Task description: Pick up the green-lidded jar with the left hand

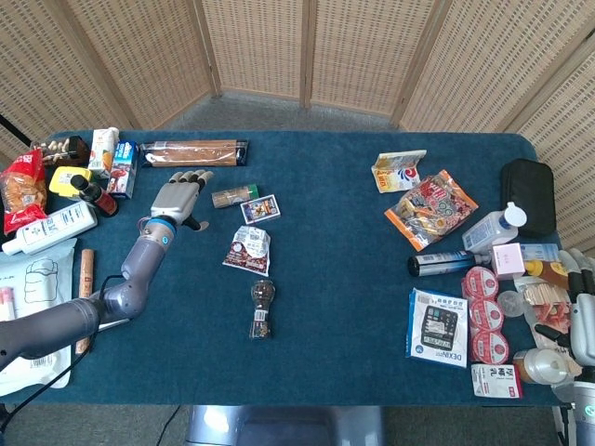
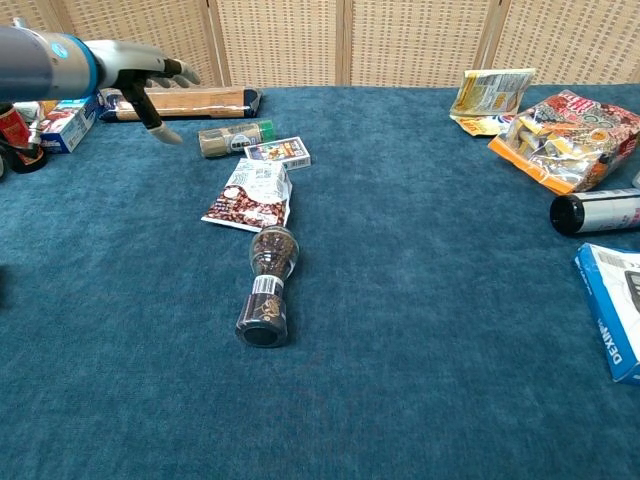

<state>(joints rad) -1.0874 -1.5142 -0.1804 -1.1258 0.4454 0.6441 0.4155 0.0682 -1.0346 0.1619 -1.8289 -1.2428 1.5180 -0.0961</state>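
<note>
Blue felt-like cloth is covering the table [image 1: 325, 307], and the pick-up is looking barely begun. At the far left edge a clutter of groceries is lying: a white bottle [image 1: 51, 228], a yellow tin [image 1: 67, 178] and small cartons [image 1: 122, 167], their print too small to read. Next along, the left hand [image 1: 177, 198] is hovering with its fingers spread apart and nothing in them, palm down, just to the left of the green-lidded jar [image 1: 233, 196]. In the chest view the same hand [image 2: 150, 75] is showing above the cloth, near the jar [image 2: 235, 138] but apart from it. The jar is lying on its side, lid toward the right, beside a small card box [image 1: 260, 208], with a long brown packet [image 1: 195, 151] behind it. By my judgement the reach is nearly made; closing around the jar and lifting are left.

Moving rightward, a coffee-bean pouch [image 2: 249, 195] and a pepper grinder [image 2: 266, 285] are lying mid-table, labels unreadable. Further right, snack bags [image 1: 432, 207] and a dark can [image 1: 442, 263] are resting, then a calculator box [image 1: 437, 327] reading "DEXIN". At the far right, the right hand [image 1: 582, 321] is hovering well above the table edge, over small jars; I cannot tell how its fingers are lying.
</note>
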